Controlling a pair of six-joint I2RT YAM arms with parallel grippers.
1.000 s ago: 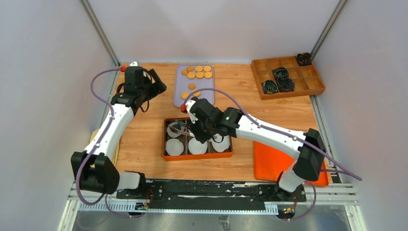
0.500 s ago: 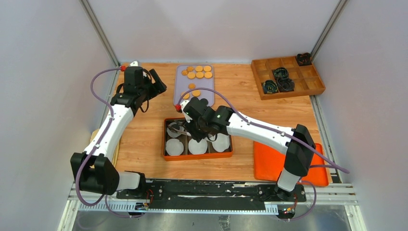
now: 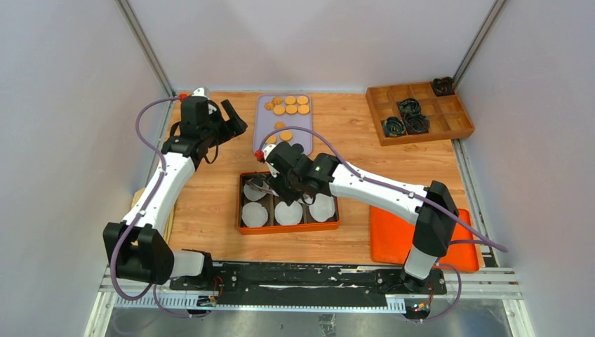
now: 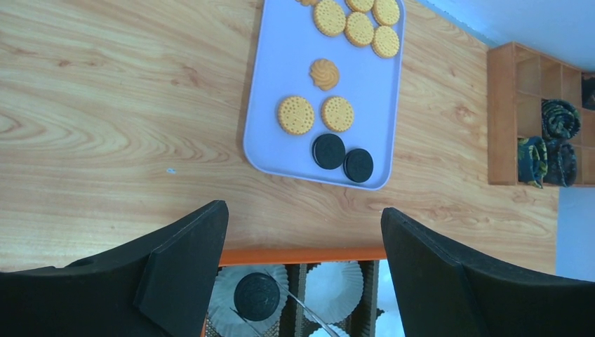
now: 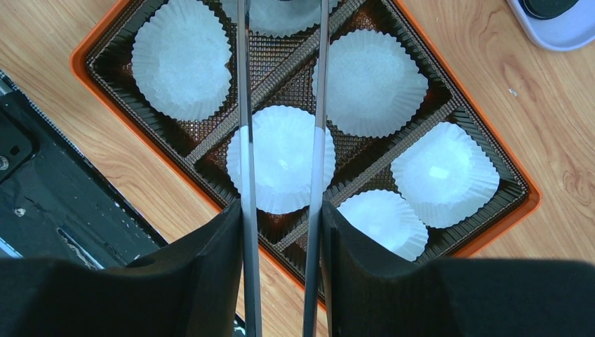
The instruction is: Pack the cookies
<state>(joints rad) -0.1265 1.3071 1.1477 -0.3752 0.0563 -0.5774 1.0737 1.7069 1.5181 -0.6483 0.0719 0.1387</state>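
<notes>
Several golden-orange cookies (image 3: 290, 105) lie on a lavender tray (image 3: 263, 133) at the back; the left wrist view shows them (image 4: 295, 114) with two black cookies (image 4: 328, 150). An orange box (image 3: 288, 228) holds white paper liners (image 5: 281, 158). One black cookie (image 4: 256, 296) lies in the liner of its far-left cell. My right gripper (image 3: 277, 184) is shut on metal tongs (image 5: 243, 140), whose blades stand apart over the box. My left gripper (image 3: 235, 119) is open and empty, above the wood left of the tray.
A wooden compartment tray (image 3: 419, 112) with dark bundles stands at the back right. An orange mat (image 3: 393, 235) lies at the front right under the right arm. A pale board (image 3: 140, 196) sits at the left edge.
My right arm has shifted only slightly left, keeping the tongs over the box's far-left cells. My left gripper has barely moved.
</notes>
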